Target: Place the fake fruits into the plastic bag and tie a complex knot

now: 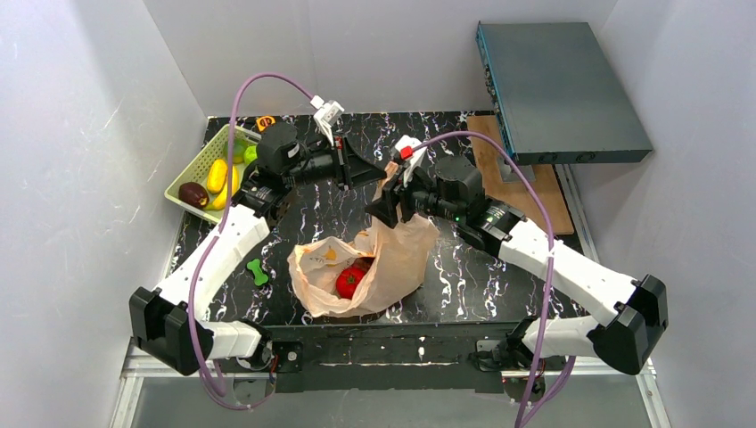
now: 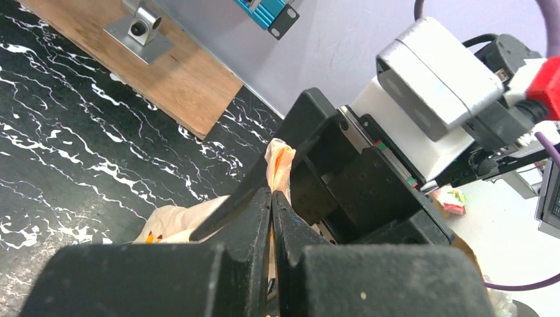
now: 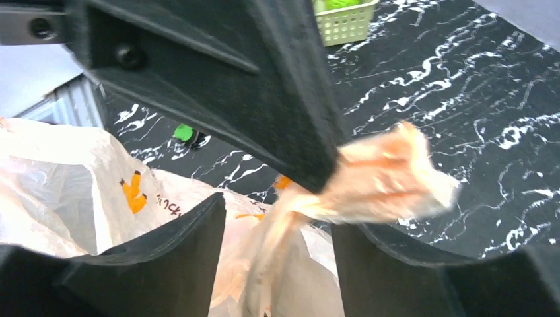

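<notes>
L gripper is clamped tight on one handle of the plastic bag, pinching the peach strip just below its crumpled end, at centre of the top view and lifted off the tabletop. R gripper sits right beside it w/ jaws apart. The handle runs through the gap but isn't squeezed, so R holds nothing. Bag body lies lower centre, mouth gaping toward lower left, red tomato inside; can't tell what else is in there. Other fake fruits sit in the green basket at upper left: plum, bananas, lime. Nothing tied yet. My read: loading step, approx. early on, w/ L holding the bag up by the handle so the mouth stays open and R ready to take over. Next move prob. needs R to close on the handle and L to let go, cross to the basket and pick a fruit, while R keeps tension so the mouth doesn't collapse. Basket is on L's side, so R's reach looks awkward.
</notes>
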{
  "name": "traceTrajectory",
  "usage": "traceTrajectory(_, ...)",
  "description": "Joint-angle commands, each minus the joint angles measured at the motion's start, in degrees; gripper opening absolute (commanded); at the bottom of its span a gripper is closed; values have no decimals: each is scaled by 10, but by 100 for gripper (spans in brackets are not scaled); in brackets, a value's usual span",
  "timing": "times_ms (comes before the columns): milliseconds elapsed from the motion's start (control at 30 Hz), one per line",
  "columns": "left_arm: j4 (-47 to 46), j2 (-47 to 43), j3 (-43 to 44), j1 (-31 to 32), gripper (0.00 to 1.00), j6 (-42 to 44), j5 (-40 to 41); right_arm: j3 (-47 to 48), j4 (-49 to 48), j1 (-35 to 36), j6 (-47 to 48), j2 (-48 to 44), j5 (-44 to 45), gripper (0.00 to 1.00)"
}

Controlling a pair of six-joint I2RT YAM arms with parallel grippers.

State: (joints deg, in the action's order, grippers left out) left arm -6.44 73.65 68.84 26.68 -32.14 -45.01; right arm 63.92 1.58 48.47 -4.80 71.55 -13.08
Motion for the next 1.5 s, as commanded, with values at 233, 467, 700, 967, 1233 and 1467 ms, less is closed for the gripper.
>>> traceTrajectory(233,-17,-34,0,-23,0,-50,46,9,-11,3,-148,-14,149,85)
traceTrajectory(467,-44,-29,-7,-35,0,-96,70,25,-43,7,-200,53,190,95)
traceTrajectory(700,-46,-23,-1,-67,0,-112,76,-4,-57,21,-218,94,213,87)
traceTrajectory(967,-42,-9,1,-148,0,-85,73,-87,-90,39,-173,67,167,50)
traceTrajectory(1233,-37,20,24,-205,0,-67,64,-105,-91,39,-143,54,166,5)
traceTrajectory(1467,135,50,138,-209,62,84,-141,-84,-81,32,-131,37,231,1)
